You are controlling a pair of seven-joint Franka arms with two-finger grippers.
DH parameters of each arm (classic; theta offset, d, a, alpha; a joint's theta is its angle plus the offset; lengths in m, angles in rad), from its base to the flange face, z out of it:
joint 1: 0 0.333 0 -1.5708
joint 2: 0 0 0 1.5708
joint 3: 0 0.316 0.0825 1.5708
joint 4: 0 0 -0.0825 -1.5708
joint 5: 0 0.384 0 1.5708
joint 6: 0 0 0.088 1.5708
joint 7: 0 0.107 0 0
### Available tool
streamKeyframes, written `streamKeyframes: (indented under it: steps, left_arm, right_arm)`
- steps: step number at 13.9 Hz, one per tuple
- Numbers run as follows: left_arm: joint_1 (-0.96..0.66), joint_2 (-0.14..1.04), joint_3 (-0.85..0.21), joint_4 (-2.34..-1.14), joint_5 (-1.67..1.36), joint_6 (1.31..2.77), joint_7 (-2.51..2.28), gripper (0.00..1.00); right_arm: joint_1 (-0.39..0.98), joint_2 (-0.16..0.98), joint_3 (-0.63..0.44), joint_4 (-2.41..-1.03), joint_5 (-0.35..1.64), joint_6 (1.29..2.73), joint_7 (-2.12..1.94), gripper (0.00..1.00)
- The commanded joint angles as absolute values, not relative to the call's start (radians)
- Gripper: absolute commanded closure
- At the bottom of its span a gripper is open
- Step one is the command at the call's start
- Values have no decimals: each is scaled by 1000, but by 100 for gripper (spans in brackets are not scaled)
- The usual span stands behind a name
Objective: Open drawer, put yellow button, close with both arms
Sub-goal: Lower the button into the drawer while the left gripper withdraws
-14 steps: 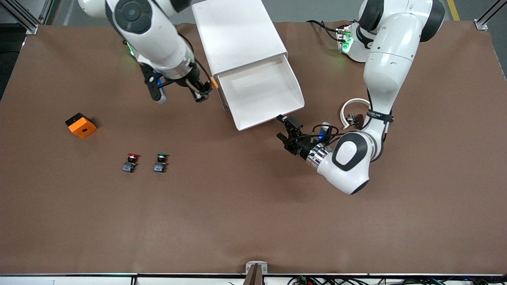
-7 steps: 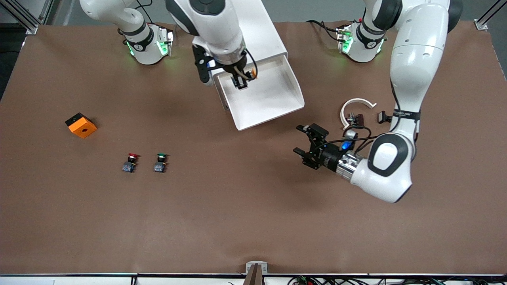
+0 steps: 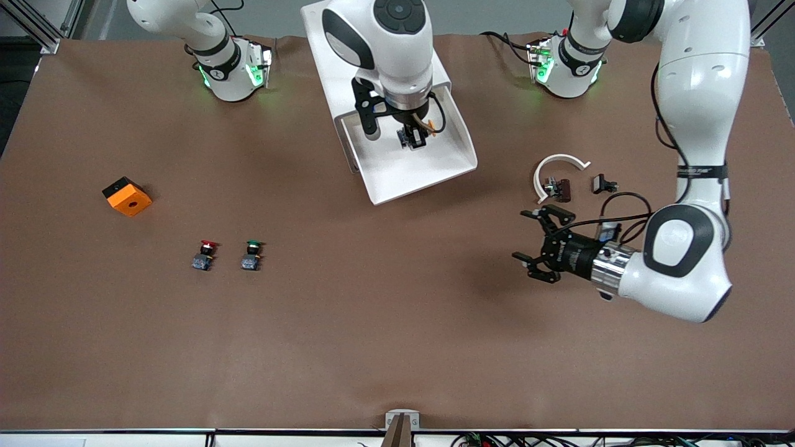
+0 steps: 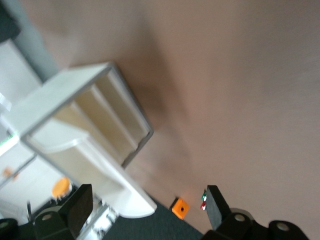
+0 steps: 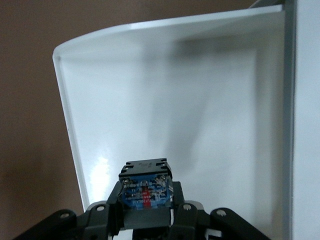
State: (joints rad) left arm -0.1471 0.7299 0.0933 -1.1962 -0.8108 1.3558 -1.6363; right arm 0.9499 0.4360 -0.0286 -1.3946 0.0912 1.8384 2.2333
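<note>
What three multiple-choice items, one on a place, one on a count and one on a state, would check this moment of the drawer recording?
1. Over what does the right gripper hang?
A. the open drawer
B. the orange block
C. the bare table

2. How many capped push-buttons stand on the table nearer to the front camera than the cabinet?
A. one
B. two
C. four

3. How does the left gripper stand?
A. shut on a button
B. shut on nothing
C. open, holding nothing

Key:
1 A: the front view shows the right gripper above the pulled-out drawer, and the right wrist view shows the white tray under the yellow button it grips.
2 B: only the red-capped button and the green-capped button stand there.
3 C: its fingers are spread over bare table, with nothing between them.
</note>
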Motion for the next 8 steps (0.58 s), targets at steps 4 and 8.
streamKeyframes:
  steps: [4,8]
  left_arm:
    - [-163,582,141,-1209,-465,1374,-1222,0]
    - [-175,507,137,-1209,-346,1451,-1151,0]
  right_arm:
    - [994,543,-46,-1313,52,1931,2324,100]
    - [1020,613,-46,-1267,28,1936,2359,100]
